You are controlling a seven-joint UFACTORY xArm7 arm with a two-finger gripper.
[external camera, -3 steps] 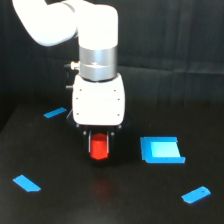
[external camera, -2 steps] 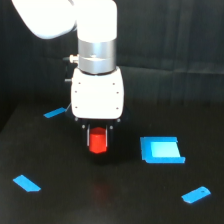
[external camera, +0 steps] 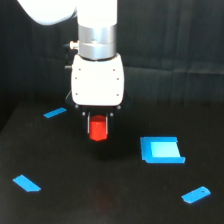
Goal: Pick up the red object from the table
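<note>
The table (external camera: 100, 200) is lying dark below the fingers, and the gripper (external camera: 98, 129) is hanging above it, its 2 fingers pinching the red object (external camera: 98, 129), which is sitting between them, clear of the surface.

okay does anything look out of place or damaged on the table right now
Nothing stands out. The red object sits upright between the fingers of the gripper, apparently clear of the table. Four flat blue pieces lie scattered, each intact. No spills or damage show.
</note>
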